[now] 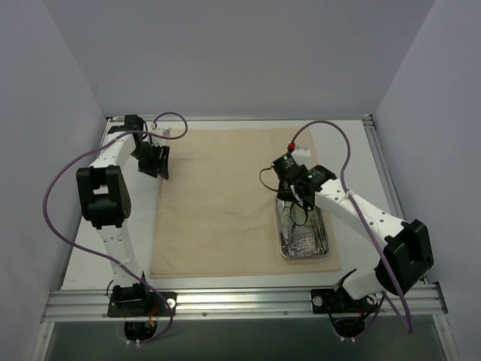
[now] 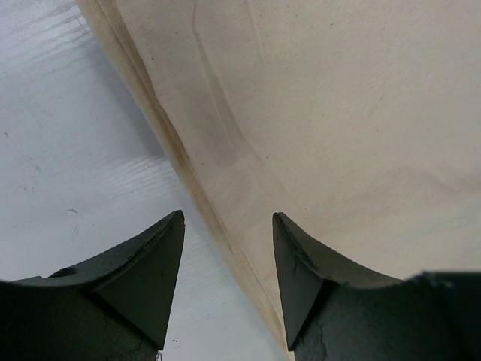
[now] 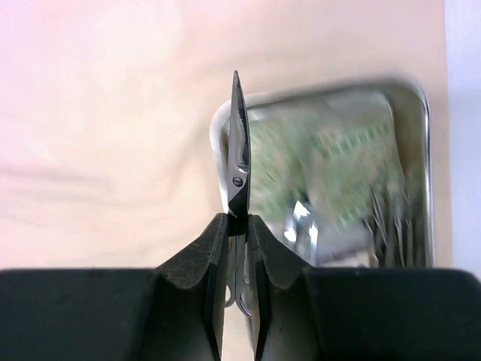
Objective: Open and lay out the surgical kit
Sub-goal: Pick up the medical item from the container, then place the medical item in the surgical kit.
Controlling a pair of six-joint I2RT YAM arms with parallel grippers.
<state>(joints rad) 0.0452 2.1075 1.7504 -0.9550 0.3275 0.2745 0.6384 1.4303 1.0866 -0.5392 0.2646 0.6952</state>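
On the white counter [image 1: 83,256] a matte beige cloth wrap [image 1: 218,203] lies spread flat, a shiny rectangular steel tray [image 1: 328,248] at its near right, the right claw [image 3: 237,219] clenched on a pair of steel scissors [image 3: 238,158] above it, the left claw [image 2: 228,218] released over the cloth's left edge.

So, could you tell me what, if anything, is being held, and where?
The right gripper pinches steel scissors by their shanks, just behind the pivot; the left gripper is open and empty.

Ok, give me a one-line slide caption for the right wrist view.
Right gripper pinches steel scissors, tip pointing away, over the steel tray of packets on the beige cloth.
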